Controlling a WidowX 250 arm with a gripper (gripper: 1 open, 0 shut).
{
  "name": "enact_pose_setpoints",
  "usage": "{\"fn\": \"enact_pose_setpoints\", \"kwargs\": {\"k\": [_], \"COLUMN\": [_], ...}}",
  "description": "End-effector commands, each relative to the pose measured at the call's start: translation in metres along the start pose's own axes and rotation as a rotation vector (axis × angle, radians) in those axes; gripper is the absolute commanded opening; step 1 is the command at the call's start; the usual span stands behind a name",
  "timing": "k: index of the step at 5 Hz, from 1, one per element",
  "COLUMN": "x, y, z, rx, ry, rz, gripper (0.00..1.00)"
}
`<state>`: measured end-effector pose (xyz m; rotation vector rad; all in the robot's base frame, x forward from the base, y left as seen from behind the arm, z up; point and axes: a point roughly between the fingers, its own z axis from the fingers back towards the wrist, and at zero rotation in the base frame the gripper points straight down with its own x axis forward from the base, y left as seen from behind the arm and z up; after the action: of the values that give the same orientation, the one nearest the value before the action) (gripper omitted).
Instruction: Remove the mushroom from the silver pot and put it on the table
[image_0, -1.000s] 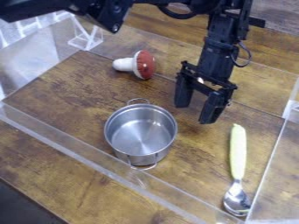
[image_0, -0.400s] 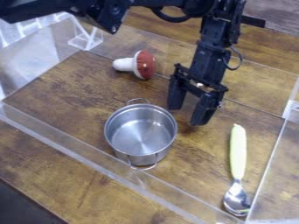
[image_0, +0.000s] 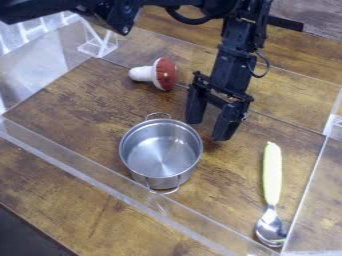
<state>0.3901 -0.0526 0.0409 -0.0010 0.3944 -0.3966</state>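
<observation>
1. Lying on its side on the table (image_0: 80, 120), the mushroom (image_0: 156, 72) sits toward the far edge, its red cap pointing right and its white stem pointing left.
2. The silver pot (image_0: 160, 151) stands upright near the middle of the table, closer to the near edge, and its inside shows only bare metal.
3. The mushroom and the pot are well apart.
4. The gripper (image_0: 211, 113) hangs just beyond the pot's far right rim, pointing steeply down, with its two dark fingers spread wide and nothing between them.
5. A spoon with a yellow handle (image_0: 271, 190) lies near the right edge, its metal bowl toward the near right corner.
6. Clear acrylic walls (image_0: 80, 165) run along the table's edges.
</observation>
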Motion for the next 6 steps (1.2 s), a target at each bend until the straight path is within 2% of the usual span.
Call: {"fn": "enact_pose_setpoints", "kwargs": {"k": [1, 2, 4, 5, 6], "x": [-0.008, -0.009, -0.028, -0.044, -0.051], "y": [0.007, 0.008, 0.008, 0.007, 0.009], "z": [0.026, 0.028, 0.053, 0.078, 0.084], "rx": [0.007, 0.005, -0.007, 0.025, 0.059], "ry": [-0.07, -0.075, -0.132, -0.187, -0.213], "rz": [0.021, 0.018, 0.011, 0.021, -0.008], "gripper": [0.0, 0.0, 0.0, 0.0, 1.0]}}
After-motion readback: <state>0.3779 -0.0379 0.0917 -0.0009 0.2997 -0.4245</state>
